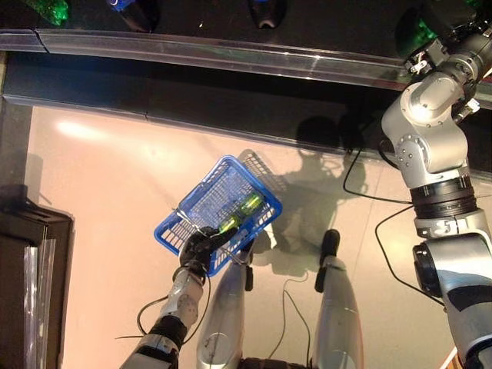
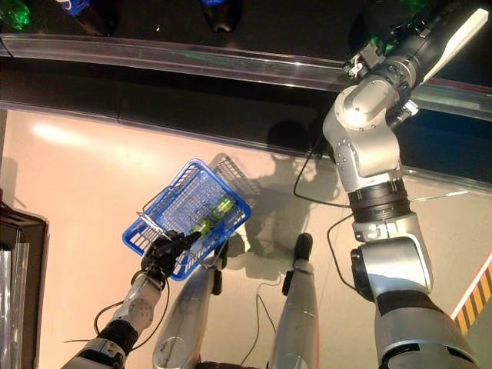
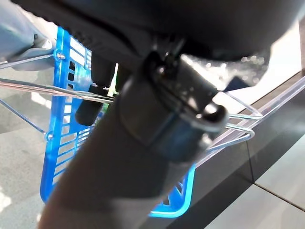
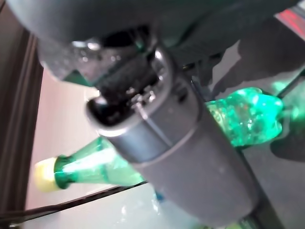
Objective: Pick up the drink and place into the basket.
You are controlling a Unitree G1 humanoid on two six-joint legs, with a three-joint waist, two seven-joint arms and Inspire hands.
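- The left robot hand (image 1: pixel 201 247) is curled round the wire handle (image 3: pixel 236 129) of the blue basket (image 1: pixel 201 196), carrying it low over the floor (image 1: pixel 100 177) so a drink can be dropped in.
- One green bottle (image 1: pixel 240 212) already lies on its side in the basket, near the rim by that hand.
- The right robot hand (image 2: pixel 400 54) is up at the dark shelf (image 1: pixel 231 31). Its wrist view shows a green bottle (image 4: pixel 248 117) with a yellow cap (image 4: pixel 43 175) lying across behind the hand. Whether its fingers have closed on it I cannot tell.
- More bottles (image 1: pixel 48 9) stand further along the shelf.
- My judgement: the step in hand is taking the next drink, so the basket waits below and to the left, within the arm's swing.
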